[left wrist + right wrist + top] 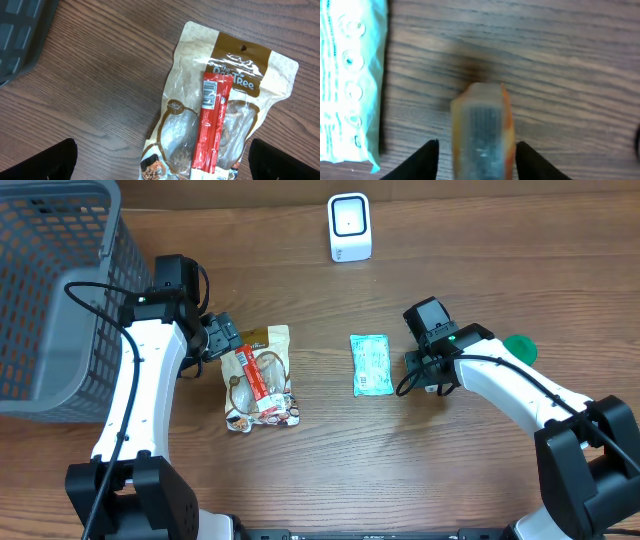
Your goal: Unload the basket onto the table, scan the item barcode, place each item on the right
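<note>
**Desk:** Where's the item?

**Me:** Between the jaws of my right gripper (477, 145). It's a small translucent block with orange edges and a fine grid face (482, 130), lying on the wooden table (570, 60). The jaws stand apart on either side, not clamped. A teal plastic packet (350, 80) lies near it.

**Desk:** And the left?

**Me:** My left gripper (224, 338) is released wide over a tan pouch (190, 65) with a red stick pack (212, 125) on it, barcode up. The white box scanner (349, 226) sits farthest back.
</note>
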